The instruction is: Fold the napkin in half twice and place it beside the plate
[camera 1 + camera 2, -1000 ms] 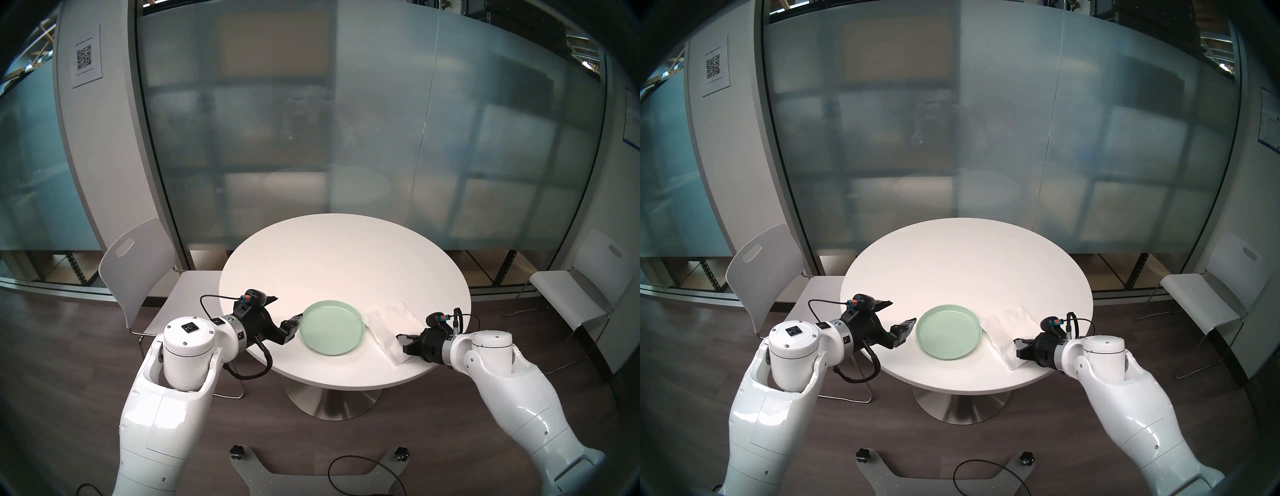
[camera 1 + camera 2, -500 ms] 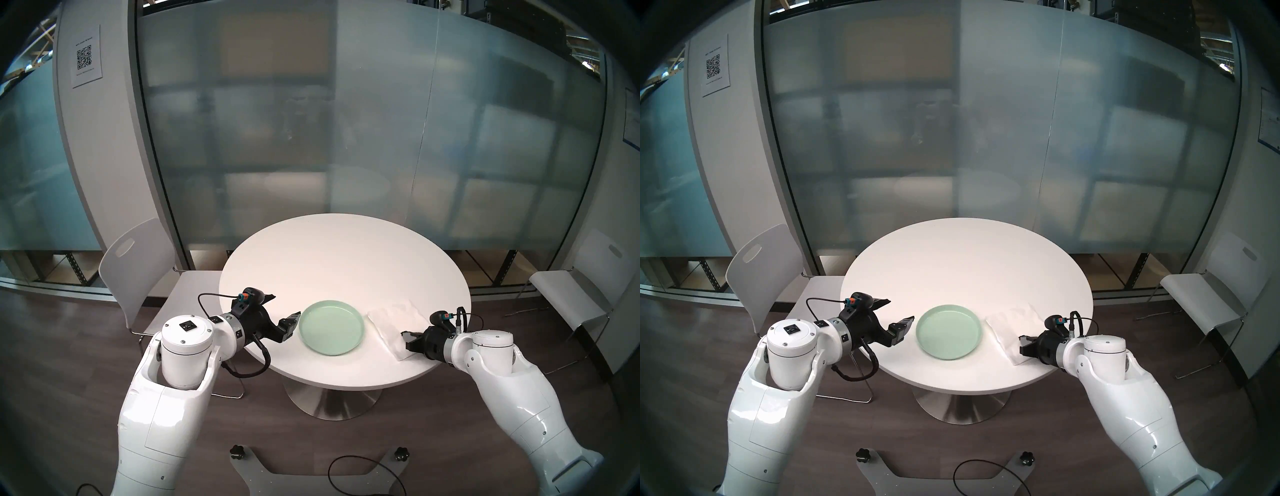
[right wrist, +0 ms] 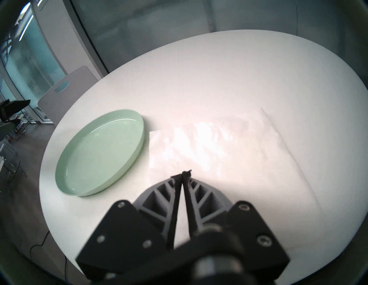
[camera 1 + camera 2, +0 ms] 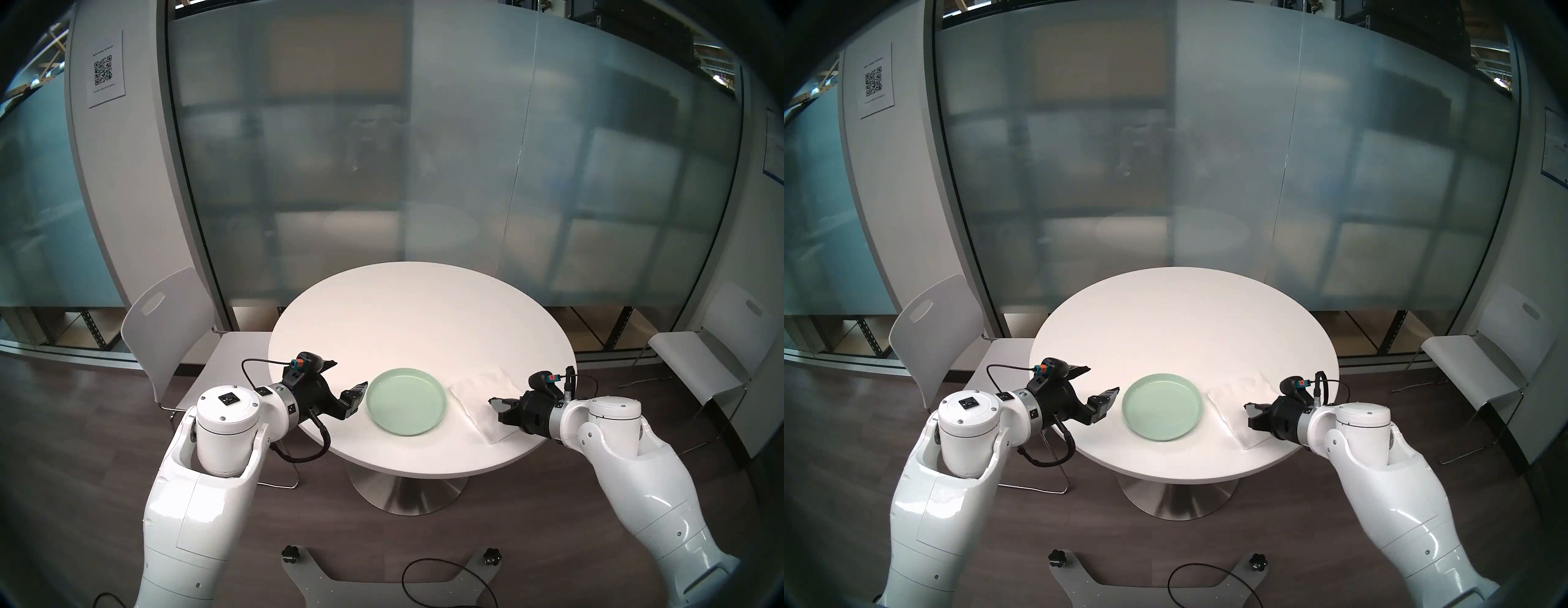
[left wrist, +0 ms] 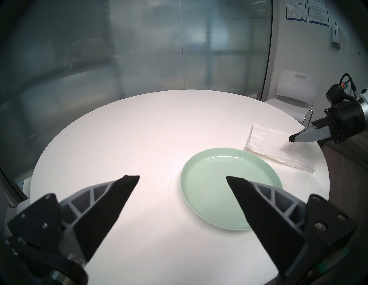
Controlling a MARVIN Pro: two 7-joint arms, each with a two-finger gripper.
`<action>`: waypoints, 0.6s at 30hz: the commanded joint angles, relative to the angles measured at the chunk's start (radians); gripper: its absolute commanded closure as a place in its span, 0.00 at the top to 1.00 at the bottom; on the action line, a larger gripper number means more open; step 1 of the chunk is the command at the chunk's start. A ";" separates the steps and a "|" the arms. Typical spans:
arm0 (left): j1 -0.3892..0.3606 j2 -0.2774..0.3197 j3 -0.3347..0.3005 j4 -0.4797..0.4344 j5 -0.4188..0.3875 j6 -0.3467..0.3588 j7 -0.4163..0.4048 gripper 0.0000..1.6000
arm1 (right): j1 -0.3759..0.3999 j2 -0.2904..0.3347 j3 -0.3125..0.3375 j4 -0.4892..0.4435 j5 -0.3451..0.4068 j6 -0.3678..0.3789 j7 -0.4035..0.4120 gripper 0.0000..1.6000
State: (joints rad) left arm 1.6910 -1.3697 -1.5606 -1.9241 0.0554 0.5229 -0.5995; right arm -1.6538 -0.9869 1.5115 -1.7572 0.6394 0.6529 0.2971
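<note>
White paper napkin (image 4: pixel 481 403) flat on table (image 4: pixel 420 314), just right of plate (image 4: pixel 406 401). Light, limp, tear-prone; likely pinch corner. Right gripper (image 3: pixel 184 174) pinched empty above it; left gripper (image 5: pixel 182 180) spread, empty.

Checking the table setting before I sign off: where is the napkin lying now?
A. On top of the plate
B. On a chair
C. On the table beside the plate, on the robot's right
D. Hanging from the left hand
C: the napkin lies flat on the table, just right of the plate, not on it.
</note>
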 commanded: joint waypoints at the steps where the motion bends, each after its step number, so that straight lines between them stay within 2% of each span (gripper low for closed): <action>1: -0.031 -0.020 0.007 -0.051 0.001 -0.006 0.016 1.00 | -0.030 0.004 0.078 -0.124 0.009 -0.049 -0.016 0.38; 10: -0.065 -0.062 0.022 -0.147 0.007 -0.010 0.076 1.00 | -0.134 -0.048 0.152 -0.223 0.001 -0.140 -0.068 0.44; 18: -0.072 -0.083 0.056 -0.180 0.041 0.006 0.133 1.00 | -0.229 -0.092 0.194 -0.270 -0.008 -0.225 -0.107 0.45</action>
State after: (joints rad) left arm 1.6420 -1.4228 -1.5220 -2.0522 0.0783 0.5204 -0.5036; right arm -1.7989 -1.0348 1.6706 -1.9645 0.6401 0.5036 0.2152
